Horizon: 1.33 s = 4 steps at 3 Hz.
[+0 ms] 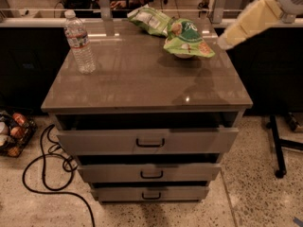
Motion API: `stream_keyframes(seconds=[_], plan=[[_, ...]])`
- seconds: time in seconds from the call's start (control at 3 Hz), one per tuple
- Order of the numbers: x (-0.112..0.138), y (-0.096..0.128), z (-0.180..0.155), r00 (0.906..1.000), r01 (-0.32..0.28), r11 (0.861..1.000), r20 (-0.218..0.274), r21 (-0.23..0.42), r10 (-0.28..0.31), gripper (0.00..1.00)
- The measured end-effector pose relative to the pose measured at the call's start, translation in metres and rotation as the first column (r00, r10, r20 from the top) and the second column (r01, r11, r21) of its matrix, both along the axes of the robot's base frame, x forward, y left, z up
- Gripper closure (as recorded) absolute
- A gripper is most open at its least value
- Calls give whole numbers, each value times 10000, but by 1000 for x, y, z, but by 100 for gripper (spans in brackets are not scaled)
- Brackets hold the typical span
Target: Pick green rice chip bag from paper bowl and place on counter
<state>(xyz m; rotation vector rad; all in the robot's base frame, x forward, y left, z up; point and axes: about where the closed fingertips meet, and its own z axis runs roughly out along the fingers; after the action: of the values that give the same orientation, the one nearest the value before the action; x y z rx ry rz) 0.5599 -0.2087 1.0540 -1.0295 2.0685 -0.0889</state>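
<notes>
Camera view: hand [224,41] beside green rice chip bag [187,39]

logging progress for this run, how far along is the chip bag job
Nothing looks done yet: the green rice chip bag lies on the paper bowl at the back right of the counter. In hand: the claw hangs just right of the bag, and the bag is not in it. Left: grasp the bag, lift it off the bowl and set it on bare counter.
</notes>
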Motion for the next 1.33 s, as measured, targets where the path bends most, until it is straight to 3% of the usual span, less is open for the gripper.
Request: stream_keyframes(seconds=[0.33, 1.0, 1.33], plan=[[51, 20, -4, 9980, 451, 9826, 351, 1803, -523, 0], [64, 22, -6, 9957, 703, 9775, 451, 1989, -808, 0], [103, 28, -14, 9910, 1178, 9636, 343, 2400, -1297, 0]])
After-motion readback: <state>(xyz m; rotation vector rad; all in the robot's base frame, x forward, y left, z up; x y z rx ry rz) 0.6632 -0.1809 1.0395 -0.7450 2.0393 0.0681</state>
